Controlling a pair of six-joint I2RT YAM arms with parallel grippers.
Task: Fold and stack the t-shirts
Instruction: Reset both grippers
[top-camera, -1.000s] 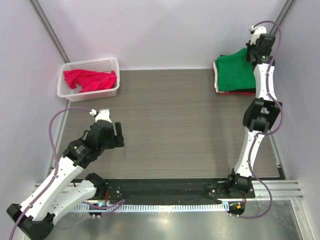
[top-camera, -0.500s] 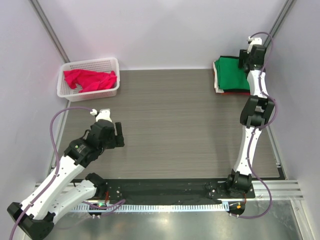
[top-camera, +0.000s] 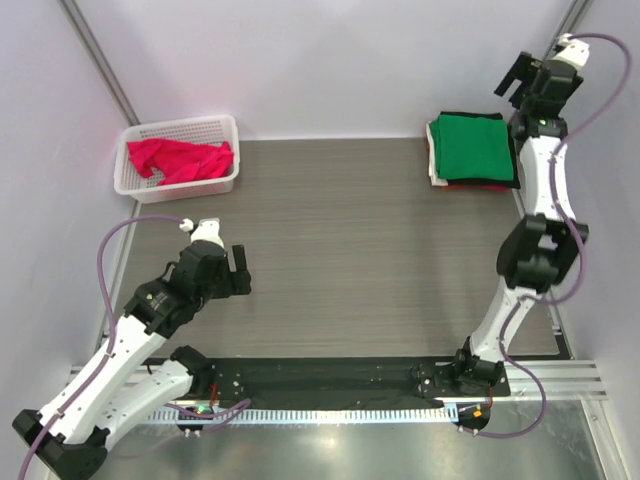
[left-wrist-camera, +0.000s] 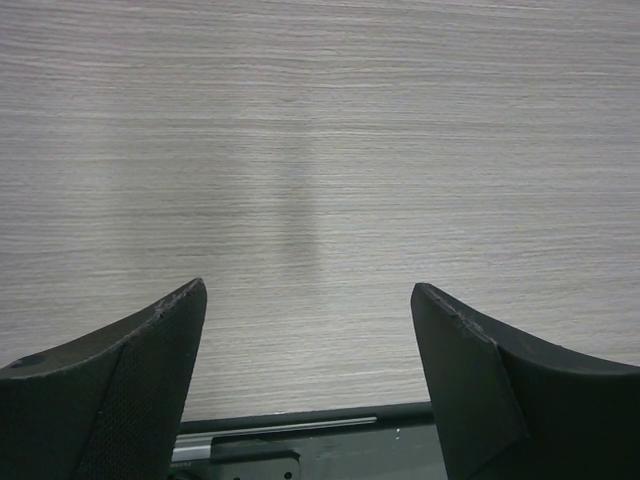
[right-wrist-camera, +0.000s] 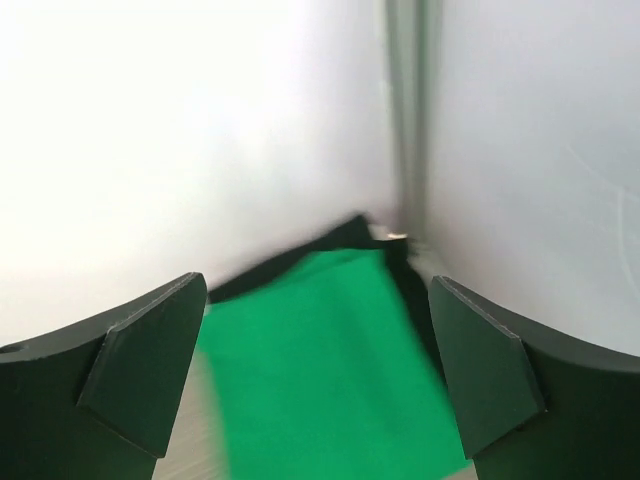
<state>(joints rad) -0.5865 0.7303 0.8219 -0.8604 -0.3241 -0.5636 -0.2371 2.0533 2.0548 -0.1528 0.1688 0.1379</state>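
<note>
The red-pink t-shirt (top-camera: 180, 160) lies crumpled in the basket (top-camera: 178, 127) at upper left, up-frame of my open, empty left claw (top-camera: 238, 268), the nearer one; my right claw (top-camera: 515, 78), also open, hangs beyond the green t-shirt (top-camera: 472, 147) stacked at upper right.

Table (top-camera: 340, 230) middle open between arms; basket (top-camera: 176, 127) holding red-pink shirt (top-camera: 180, 160) blocks far-left corner; folded shirts (top-camera: 470, 150), green on top, fill far-right corner; right gripper (top-camera: 518, 78) raised over that corner.

A bright green cloth t-shirt (top-camera: 472, 147) lay folded flat atop stacked black, white and red shirts (top-camera: 433, 165), far right. A crumpled red-pink cloth t-shirt (top-camera: 180, 160) lay in the white lattice basket (top-camera: 178, 126).
</note>
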